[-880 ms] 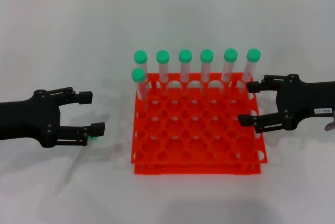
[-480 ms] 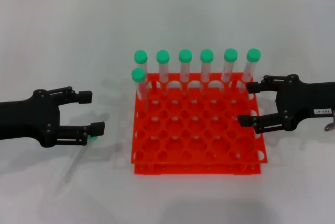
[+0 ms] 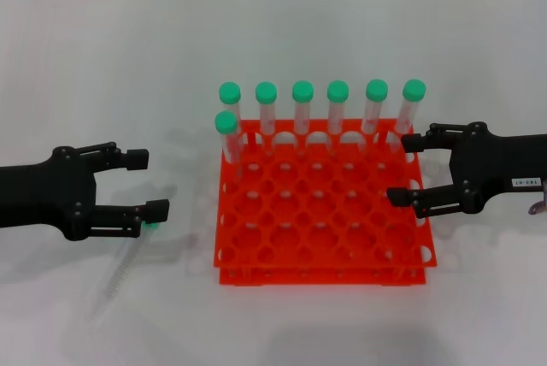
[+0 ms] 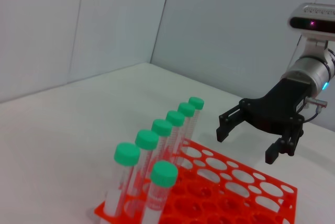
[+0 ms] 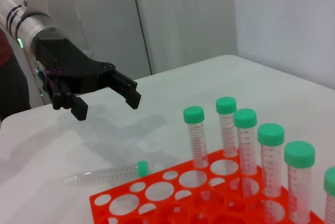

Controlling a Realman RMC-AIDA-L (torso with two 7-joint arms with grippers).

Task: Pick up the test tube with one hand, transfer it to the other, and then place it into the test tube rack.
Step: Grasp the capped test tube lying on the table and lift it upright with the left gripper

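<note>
The test tube (image 3: 125,265) lies flat on the white table, left of the rack, with its green cap toward the rack. It also shows in the right wrist view (image 5: 104,173). My left gripper (image 3: 147,184) is open and empty; it hovers above the table by the tube's cap end, and its near finger overlaps the cap in the head view. It also shows in the right wrist view (image 5: 107,103). The orange-red rack (image 3: 256,276) stands in the middle. My right gripper (image 3: 403,169), with the white label, is open and empty over the rack's right edge; it also shows in the left wrist view (image 4: 246,143).
Several green-capped tubes (image 3: 302,114) stand upright along the rack's far row, with one more (image 3: 227,139) in the second row at the left. The rack (image 4: 251,182) has many free holes. Bare white table lies all around; a grey wall stands behind.
Almost nothing. My left gripper has shifted very slightly to the left. The right gripper, the lying tube and the rack have not moved.
</note>
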